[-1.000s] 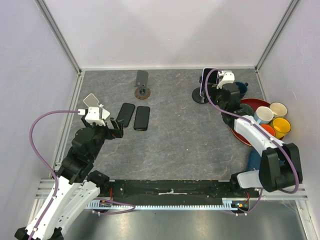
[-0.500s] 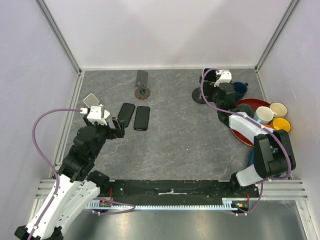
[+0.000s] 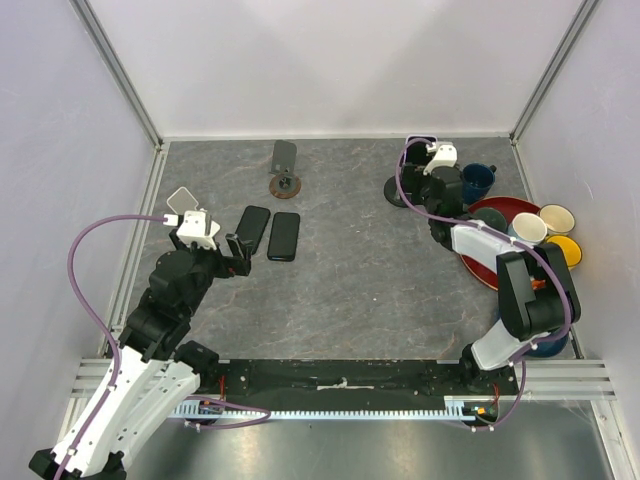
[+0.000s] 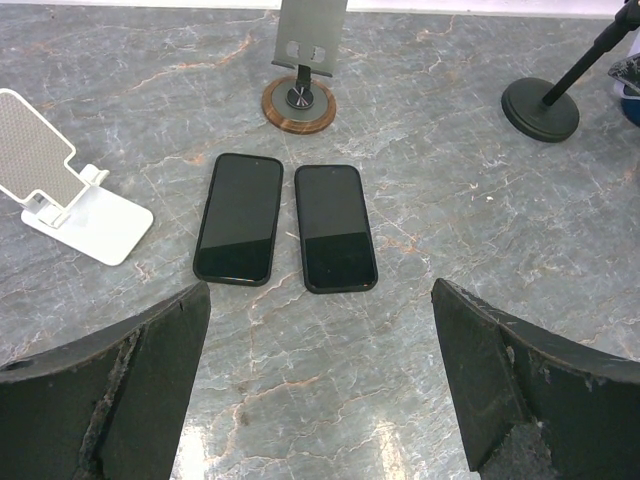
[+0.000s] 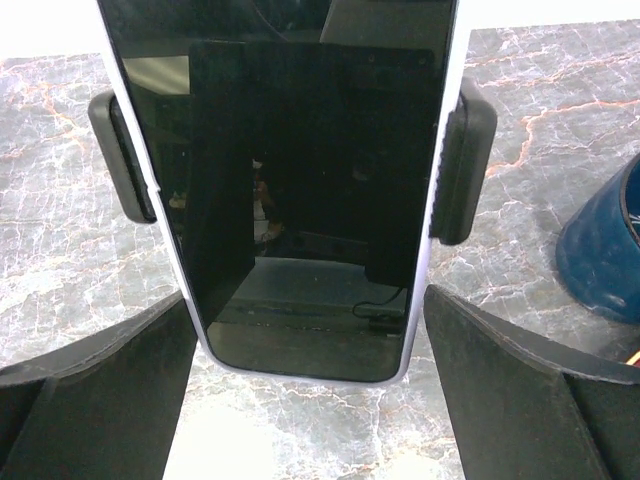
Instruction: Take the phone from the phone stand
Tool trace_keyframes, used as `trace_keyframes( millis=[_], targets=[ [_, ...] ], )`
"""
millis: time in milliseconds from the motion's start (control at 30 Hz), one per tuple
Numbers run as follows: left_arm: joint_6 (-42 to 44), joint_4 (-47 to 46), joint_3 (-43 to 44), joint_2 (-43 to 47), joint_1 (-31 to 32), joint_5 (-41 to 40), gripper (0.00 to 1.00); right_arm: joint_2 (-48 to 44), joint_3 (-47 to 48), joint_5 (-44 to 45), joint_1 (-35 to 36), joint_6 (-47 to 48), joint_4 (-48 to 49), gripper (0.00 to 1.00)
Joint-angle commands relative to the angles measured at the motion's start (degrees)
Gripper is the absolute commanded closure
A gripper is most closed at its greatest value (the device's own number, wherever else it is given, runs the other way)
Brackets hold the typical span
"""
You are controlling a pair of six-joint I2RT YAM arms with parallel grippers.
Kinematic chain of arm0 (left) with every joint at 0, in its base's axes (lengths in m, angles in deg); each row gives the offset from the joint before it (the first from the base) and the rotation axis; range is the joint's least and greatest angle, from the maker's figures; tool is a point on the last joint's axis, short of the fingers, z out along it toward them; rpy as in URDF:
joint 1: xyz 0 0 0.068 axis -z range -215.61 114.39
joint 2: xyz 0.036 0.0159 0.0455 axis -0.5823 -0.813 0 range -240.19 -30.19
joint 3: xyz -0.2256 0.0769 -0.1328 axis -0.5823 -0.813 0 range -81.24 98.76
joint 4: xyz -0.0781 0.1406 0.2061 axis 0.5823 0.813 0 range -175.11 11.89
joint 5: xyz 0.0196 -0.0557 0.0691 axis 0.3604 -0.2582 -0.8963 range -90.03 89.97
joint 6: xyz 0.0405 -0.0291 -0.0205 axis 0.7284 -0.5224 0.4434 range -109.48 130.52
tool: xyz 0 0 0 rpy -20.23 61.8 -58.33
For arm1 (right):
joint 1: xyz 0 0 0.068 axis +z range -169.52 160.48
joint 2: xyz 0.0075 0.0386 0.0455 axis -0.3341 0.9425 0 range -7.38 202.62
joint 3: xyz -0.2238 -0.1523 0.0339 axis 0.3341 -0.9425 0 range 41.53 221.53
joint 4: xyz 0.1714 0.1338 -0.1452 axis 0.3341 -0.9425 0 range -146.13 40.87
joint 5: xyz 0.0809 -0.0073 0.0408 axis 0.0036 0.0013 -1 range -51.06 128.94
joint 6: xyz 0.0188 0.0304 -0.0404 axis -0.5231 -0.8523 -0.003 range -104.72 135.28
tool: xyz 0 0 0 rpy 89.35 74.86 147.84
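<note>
The phone, dark-screened with a pale edge, stands upright in the black stand's side clamps. My right gripper is open, one finger on each side of the phone's lower end, not touching it. In the top view the right gripper sits at the stand at the back right and hides most of the phone. My left gripper is open and empty, hovering just in front of two flat phones; it also shows in the left wrist view.
Two black phones lie flat side by side. A white stand and a grey stand on a wooden base are empty. A blue mug and a red plate with cups stand right of the black stand.
My right gripper has moved forward and closed in on the phone in the black stand. The left arm has barely shifted.
</note>
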State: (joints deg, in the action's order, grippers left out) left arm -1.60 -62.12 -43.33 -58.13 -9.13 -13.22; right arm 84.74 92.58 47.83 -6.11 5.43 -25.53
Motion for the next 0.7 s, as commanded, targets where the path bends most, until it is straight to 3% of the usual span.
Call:
trace_keyframes(
  millis=[0,367,467,667],
  targets=[
    [1.92,-2.33,-0.03,-0.27,0.06,0.97,0.03,1.57,3.36,0.43,0.13,0.18,3.74,0.02],
    [1.92,-1.98,-0.12,-0.01,0.06,0.89,0.03,1.14,2.83,7.81,1.79,1.58,3.48,0.02],
    [1.84,-2.06,-0.12,-0.01,0.06,1.06,0.03,0.00,2.04,7.64,2.84,2.72,3.21,0.11],
    [1.75,-1.80,-0.21,0.17,0.06,1.15,0.03,-2.11,0.81,7.47,4.95,4.57,1.81,0.38]
  ],
)
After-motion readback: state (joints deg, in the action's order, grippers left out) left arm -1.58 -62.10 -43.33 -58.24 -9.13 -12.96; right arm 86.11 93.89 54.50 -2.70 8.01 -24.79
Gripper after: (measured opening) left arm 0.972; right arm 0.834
